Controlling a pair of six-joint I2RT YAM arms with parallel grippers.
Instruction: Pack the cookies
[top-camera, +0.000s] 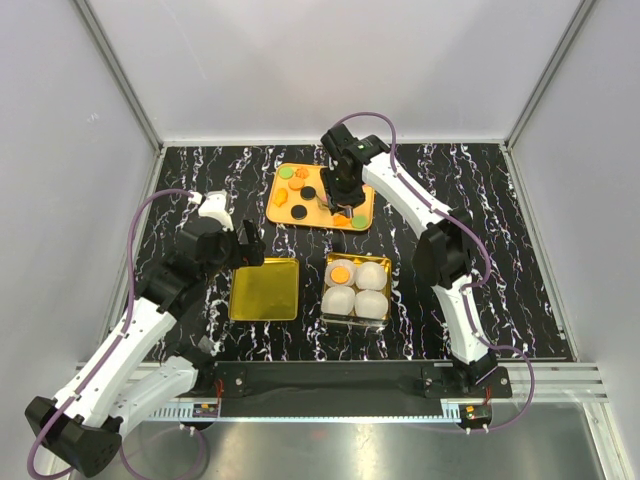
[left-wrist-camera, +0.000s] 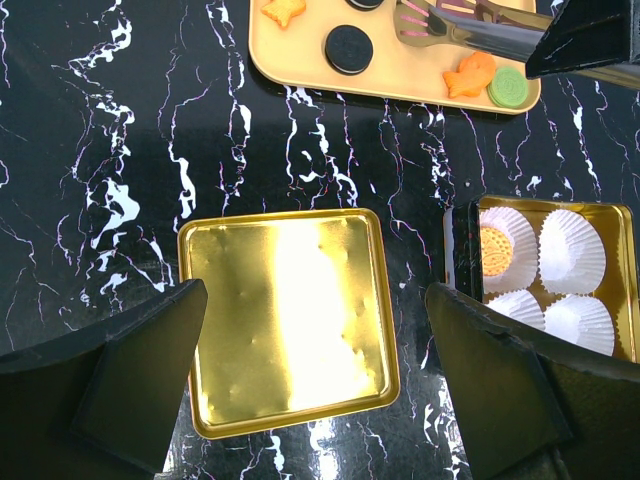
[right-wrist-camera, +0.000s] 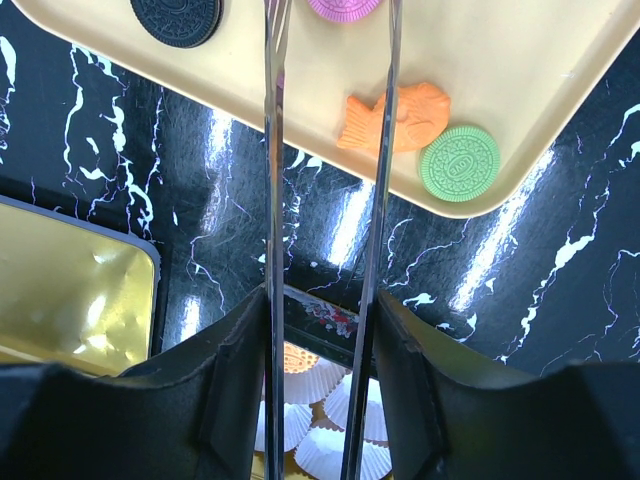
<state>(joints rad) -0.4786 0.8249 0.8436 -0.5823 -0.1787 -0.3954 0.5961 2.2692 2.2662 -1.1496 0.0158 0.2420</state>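
The cookies lie on an orange tray (top-camera: 285, 212): a black one (right-wrist-camera: 178, 15), a pink one (right-wrist-camera: 345, 8), an orange fish (right-wrist-camera: 395, 118) and a green one (right-wrist-camera: 460, 163). One orange cookie (top-camera: 341, 273) sits in a paper cup in the gold box (top-camera: 384, 262). My right gripper (right-wrist-camera: 322, 300) is shut on metal tongs (right-wrist-camera: 275, 150) and holds them over the tray (right-wrist-camera: 520, 90). The tong tips are cut off beside the pink cookie, and that cookie and part of the fish show between the arms. My left gripper (left-wrist-camera: 315, 293) hangs open and empty above the gold lid (left-wrist-camera: 290, 320).
The gold lid (top-camera: 265, 288) lies flat to the left of the box (left-wrist-camera: 625, 215), which holds several white paper cups (left-wrist-camera: 572, 250). More cookies lie at the tray's far left (top-camera: 290, 178). White walls close in the black marbled table (top-camera: 480, 200).
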